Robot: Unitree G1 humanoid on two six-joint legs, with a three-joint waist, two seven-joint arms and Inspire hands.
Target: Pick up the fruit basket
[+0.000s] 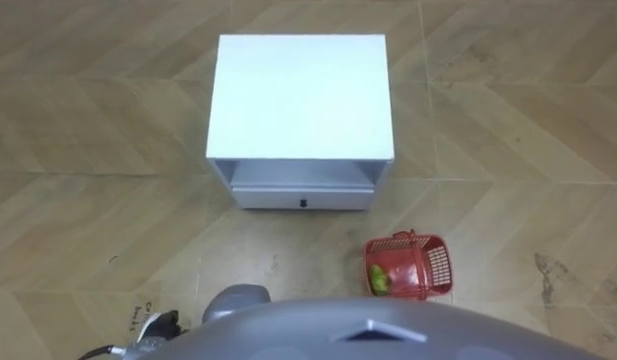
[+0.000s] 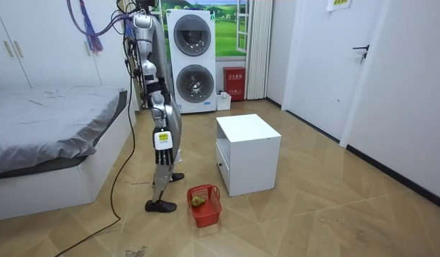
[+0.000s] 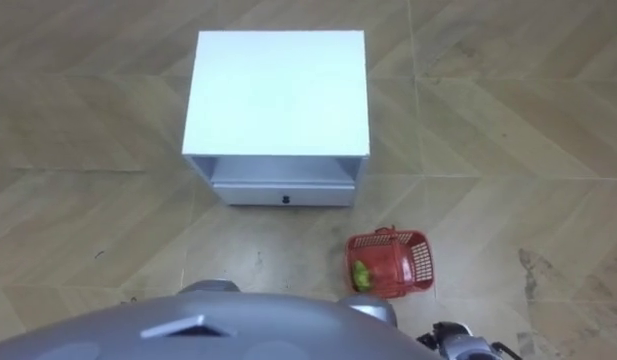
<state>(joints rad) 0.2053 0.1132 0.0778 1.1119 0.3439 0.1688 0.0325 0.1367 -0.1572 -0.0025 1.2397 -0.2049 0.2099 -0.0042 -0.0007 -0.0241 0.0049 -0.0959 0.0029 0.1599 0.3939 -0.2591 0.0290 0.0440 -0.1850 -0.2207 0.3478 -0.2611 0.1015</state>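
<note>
The red plastic fruit basket [image 1: 418,262] [image 3: 396,262] stands on the wooden floor just in front of me, a little to my right, with its handle up. A green fruit [image 1: 379,282] lies inside it. In the room view the basket [image 2: 205,205] sits by my feet, beside the white cabinet. My right hand [image 2: 161,143] hangs at my side, well above the basket, and a part of it [image 3: 458,342] shows at the lower edge. Part of my left hand [image 1: 156,326] shows at the lower left, far from the basket.
A white cabinet [image 1: 300,95] [image 2: 247,153] with a low drawer [image 1: 301,198] stands straight ahead, just beyond the basket. A bed [image 2: 48,128] lies behind me, and stacked washing machines [image 2: 191,61] stand by the far wall. Open floor spreads to my right.
</note>
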